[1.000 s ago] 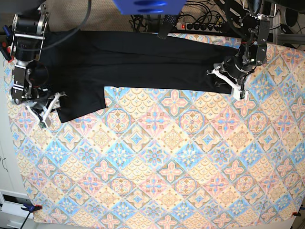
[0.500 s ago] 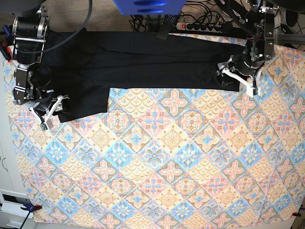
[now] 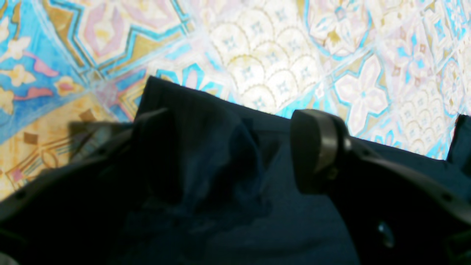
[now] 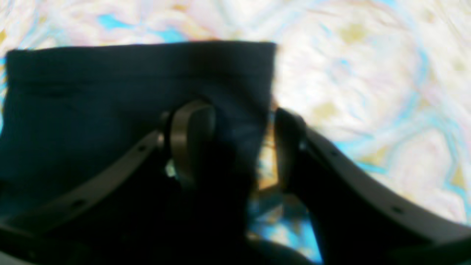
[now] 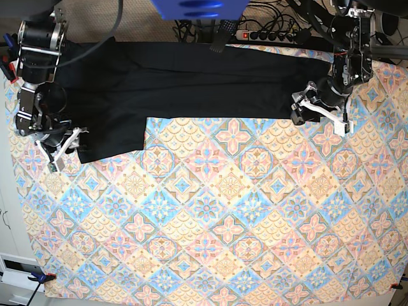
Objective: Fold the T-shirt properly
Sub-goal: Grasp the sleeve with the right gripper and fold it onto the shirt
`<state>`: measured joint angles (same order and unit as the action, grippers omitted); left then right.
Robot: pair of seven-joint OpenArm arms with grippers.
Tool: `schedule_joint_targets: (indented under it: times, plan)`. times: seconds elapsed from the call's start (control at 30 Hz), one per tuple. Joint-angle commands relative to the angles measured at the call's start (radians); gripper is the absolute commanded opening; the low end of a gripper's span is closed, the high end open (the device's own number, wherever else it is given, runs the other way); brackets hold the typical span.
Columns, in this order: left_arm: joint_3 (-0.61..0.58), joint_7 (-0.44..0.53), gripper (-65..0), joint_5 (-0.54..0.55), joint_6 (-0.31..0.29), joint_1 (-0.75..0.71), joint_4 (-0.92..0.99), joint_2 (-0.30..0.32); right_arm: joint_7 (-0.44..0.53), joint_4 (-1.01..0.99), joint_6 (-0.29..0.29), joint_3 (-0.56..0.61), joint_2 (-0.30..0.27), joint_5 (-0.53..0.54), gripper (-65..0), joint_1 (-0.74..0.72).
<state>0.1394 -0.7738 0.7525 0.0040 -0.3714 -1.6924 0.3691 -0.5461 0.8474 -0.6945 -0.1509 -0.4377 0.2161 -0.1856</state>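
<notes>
The black T-shirt (image 5: 191,83) lies stretched along the far edge of the table, one sleeve hanging down at the left. My left gripper (image 5: 319,113) sits at the shirt's right end. In the left wrist view the left gripper (image 3: 235,147) is open wide, with a raised fold of the T-shirt (image 3: 206,121) loose between its fingers. My right gripper (image 5: 65,148) is at the sleeve's lower left corner. The right wrist view shows the right gripper (image 4: 239,136) open, the T-shirt's (image 4: 110,92) side edge in the gap and tablecloth showing beside the right finger (image 4: 290,147).
A colourful patterned tablecloth (image 5: 223,223) covers the table. A power strip (image 5: 268,35) and cables lie behind the far edge. A blue object (image 5: 197,7) hangs at top centre. A clamp (image 5: 41,277) holds the cloth at the lower left corner.
The shirt lies much as before. My left gripper has moved right and opened, letting go of the shirt's end. The right gripper has barely shifted.
</notes>
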Motion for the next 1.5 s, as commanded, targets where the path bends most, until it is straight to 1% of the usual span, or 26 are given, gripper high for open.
schedule_joint_targets:
  times: [0.0, 0.33, 0.37, 0.5, 0.63, 0.67, 0.73, 0.87, 0.9, 0.97, 1.03, 1.1, 1.2, 1.3, 1.47]
  plan:
    - [0.006, 0.012, -16.7, 0.006, -0.006, 0.001, -0.016, 0.012, 0.022, 0.013, -0.004, -0.009, -0.023, 0.013, -35.0, -0.022]
    - [0.007, 0.014, -16.8, 0.008, -0.006, 0.004, -0.016, 0.012, 0.017, 0.005, -0.004, 0.0, -0.023, 0.013, -34.7, -0.024]
    - [0.007, 0.014, -16.8, 0.008, -0.006, 0.004, -0.016, 0.012, 0.017, 0.005, -0.004, 0.018, -0.023, 0.013, -34.7, -0.024]
    - [0.007, 0.014, -16.8, 0.009, -0.006, 0.005, -0.018, 0.011, 0.016, 0.008, -0.004, 0.167, -0.023, 0.013, -35.1, -0.022]
    - [0.007, 0.018, -16.9, 0.009, -0.006, 0.007, -0.018, 0.011, 0.016, 0.013, -0.004, 0.231, -0.023, 0.015, -35.7, -0.022]
    - [0.007, 0.018, -16.9, 0.009, -0.006, 0.007, -0.018, 0.011, 0.016, 0.013, -0.004, 0.239, -0.023, 0.015, -37.0, -0.022]
    - [0.007, 0.02, -16.9, 0.009, -0.006, 0.007, -0.018, 0.011, 0.016, 0.013, -0.004, 0.242, -0.022, 0.016, -43.4, -0.022]
    - [0.007, 0.02, -16.9, 0.009, -0.006, 0.007, -0.018, 0.011, 0.016, 0.013, -0.004, 0.242, -0.022, 0.016, -62.5, -0.021]
    - [0.009, 0.021, -16.9, 0.009, -0.006, 0.007, -0.018, 0.011, 0.016, 0.013, -0.004, 0.241, -0.022, 0.016, -65.0, -0.021]
    - [0.009, 0.021, -16.9, 0.009, -0.006, 0.007, -0.018, 0.011, 0.016, 0.02, -0.004, 0.233, -0.023, 0.019, -64.6, -0.021]
    - [0.009, 0.021, -16.9, 0.009, -0.006, 0.007, -0.018, 0.011, 0.016, 0.08, -0.004, 0.233, -0.023, 0.022, -64.4, -0.019]
    - [0.009, 0.021, -16.9, 0.009, -0.006, 0.007, -0.015, 0.009, -0.006, 0.183, -0.004, 0.218, -0.029, 0.047, -64.6, 0.05]
    - [0.009, 0.023, -16.9, 0.009, -0.006, 0.007, -0.013, 0.009, -0.096, 0.379, -0.004, 0.119, -0.029, 0.099, -64.6, 0.163]
    - [0.009, 0.023, -16.9, 0.009, -0.006, 0.007, -0.013, 0.009, -0.173, 0.579, -0.004, 0.027, -0.028, 0.101, -64.6, 0.272]
    - [0.009, 0.023, -16.9, 0.009, -0.006, 0.008, -0.011, 0.009, -0.249, 0.803, -0.004, -0.049, -0.026, 0.101, -64.6, 0.423]
